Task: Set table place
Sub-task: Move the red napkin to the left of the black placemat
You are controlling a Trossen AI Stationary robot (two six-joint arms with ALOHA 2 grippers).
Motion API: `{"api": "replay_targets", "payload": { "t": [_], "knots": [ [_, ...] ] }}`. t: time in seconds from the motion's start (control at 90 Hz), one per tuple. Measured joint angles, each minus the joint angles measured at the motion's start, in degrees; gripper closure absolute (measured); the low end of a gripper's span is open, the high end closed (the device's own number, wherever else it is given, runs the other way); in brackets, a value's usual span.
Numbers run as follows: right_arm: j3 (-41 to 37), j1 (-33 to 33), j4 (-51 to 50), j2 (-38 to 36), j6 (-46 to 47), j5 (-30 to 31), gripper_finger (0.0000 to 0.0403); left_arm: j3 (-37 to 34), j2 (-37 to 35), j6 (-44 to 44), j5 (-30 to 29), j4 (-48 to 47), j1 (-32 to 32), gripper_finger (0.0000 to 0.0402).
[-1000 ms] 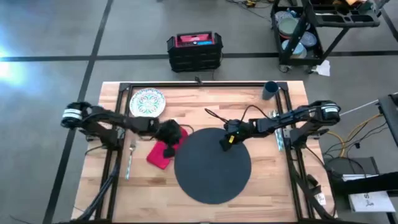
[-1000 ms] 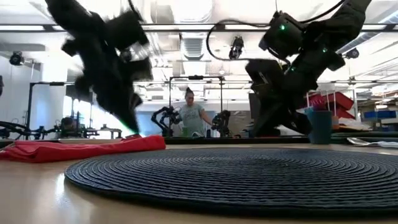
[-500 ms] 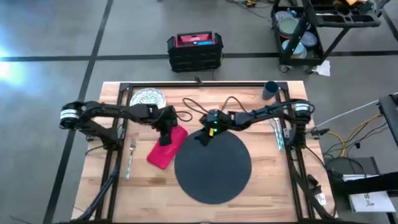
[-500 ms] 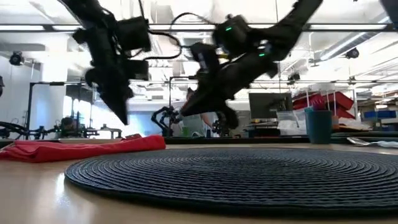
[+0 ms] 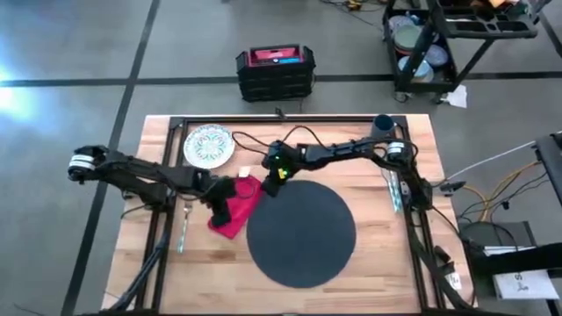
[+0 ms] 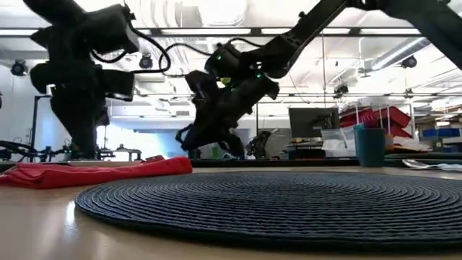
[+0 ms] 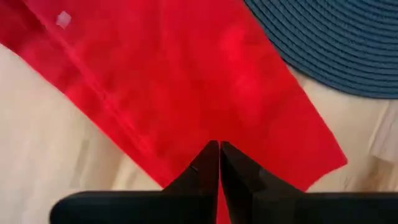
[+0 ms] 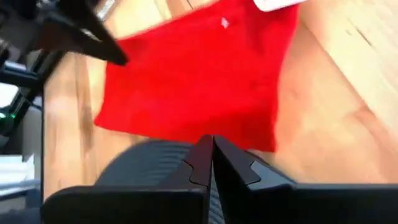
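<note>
Left gripper (image 5: 221, 209) is hovering over the red napkin (image 5: 235, 205), fingers pressed together with nothing between them; the left wrist view is showing the 2 tips meeting right above the red cloth (image 7: 186, 81). Right gripper (image 5: 270, 184) is reaching across the table (image 5: 369, 263) to the napkin's far corner, just beside the mat (image 5: 301, 233) edge, fingers also pressed together and pinching nothing, as the right wrist view is showing them closed above the mat rim and napkin (image 8: 193, 81).

Napkin is lying flat on the wood, tilted, touching the round dark mat on its left side. Mat is sitting in the table's middle. Patterned plate (image 5: 208, 145) is resting at the far left corner, well apart from the mat. Fork (image 5: 184, 224) is lying left of the napkin. Blue cup (image 5: 383, 126) is standing at the far right corner. Other cutlery (image 5: 392, 189) is lying by the right rail, too small to tell apart.

In the low view the napkin (image 6: 94, 172) is lying low beside the mat (image 6: 289, 202), cup (image 6: 370, 146) standing behind.
</note>
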Motion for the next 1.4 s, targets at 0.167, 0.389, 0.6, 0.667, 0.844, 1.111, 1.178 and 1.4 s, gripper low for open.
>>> {"api": "replay_targets", "payload": {
  "t": [0.167,0.389,0.6,0.667,0.844,1.111,1.178,1.4],
  "knots": [
    [4.71,-0.07,-2.75,3.66,-0.84,-2.48,0.0403,-1.95,0.90,-4.88,-0.58,4.96,-3.47,0.0402],
    [9.62,-0.07,-8.64,8.15,-1.10,-4.35,0.0403,-2.54,3.78,-7.19,-0.71,11.53,-4.83,0.0402],
    [11.76,0.06,-9.43,6.70,-2.74,-3.88,0.0403,-0.77,2.03,-4.93,-1.00,11.33,-4.84,0.0402],
    [11.68,0.06,-12.43,4.07,-2.77,-3.52,0.0403,0.32,1.12,-4.56,-1.06,11.47,-4.86,0.0402],
    [11.19,1.28,-13.31,-1.01,-1.37,0.64,0.0403,3.46,-1.32,-0.45,-1.37,12.69,-5.12,0.0402],
    [9.73,3.96,-15.21,-4.03,-2.80,3.90,0.0403,3.35,-1.46,5.29,-0.29,10.34,1.20,0.0402],
    [9.64,4.25,-14.81,-3.60,-2.82,3.94,0.0403,2.82,-1.65,5.37,0.42,10.08,2.02,0.0402],
    [9.47,4.32,-14.31,-3.27,-2.97,3.48,0.0403,2.46,-2.80,6.34,0.47,10.46,2.28,0.0402]
  ]
}}
